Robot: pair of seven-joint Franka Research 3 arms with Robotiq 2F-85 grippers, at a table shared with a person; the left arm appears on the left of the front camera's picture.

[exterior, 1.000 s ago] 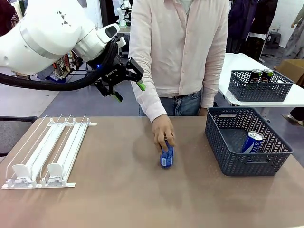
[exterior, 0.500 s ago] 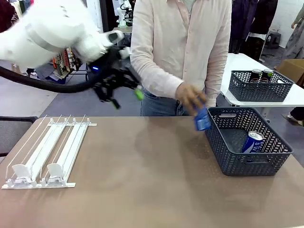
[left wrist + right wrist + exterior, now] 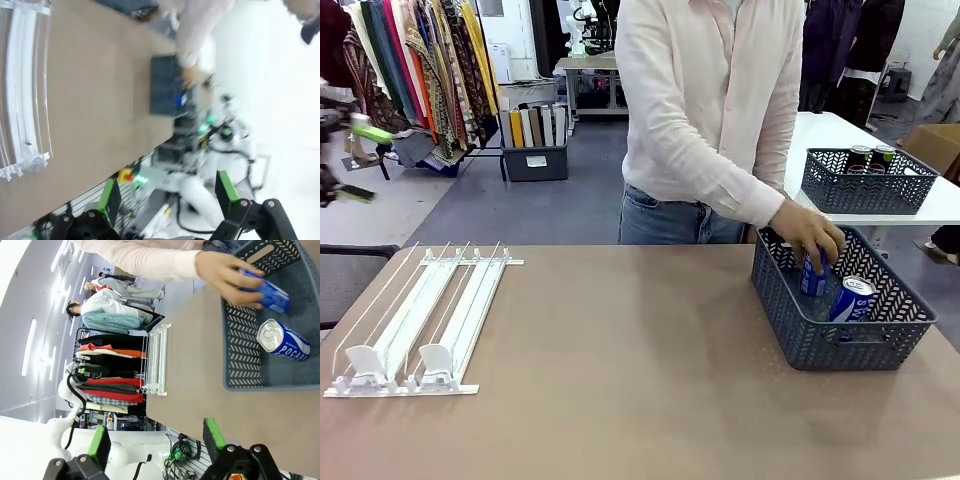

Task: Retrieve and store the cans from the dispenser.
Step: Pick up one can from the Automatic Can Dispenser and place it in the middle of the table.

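The blue can (image 3: 814, 277), on the table a second ago, is now lowered by the person's hand (image 3: 807, 236) into the basket (image 3: 840, 340), far from the withdrawn, open, empty left tool (image 3: 167, 192); right tool (image 3: 154, 437) open too.

Left hand (image 3: 167, 195) hangs high with its green-padded fingers spread wide, holding nothing. Right hand (image 3: 155, 437) is likewise raised, fingers apart and empty.

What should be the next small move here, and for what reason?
Probably the person's hand lowers the blue can and lets go: it is already inside the grey basket, beside the can lying there. The dispenser holds no cans, and both claws are open, away from the basket.
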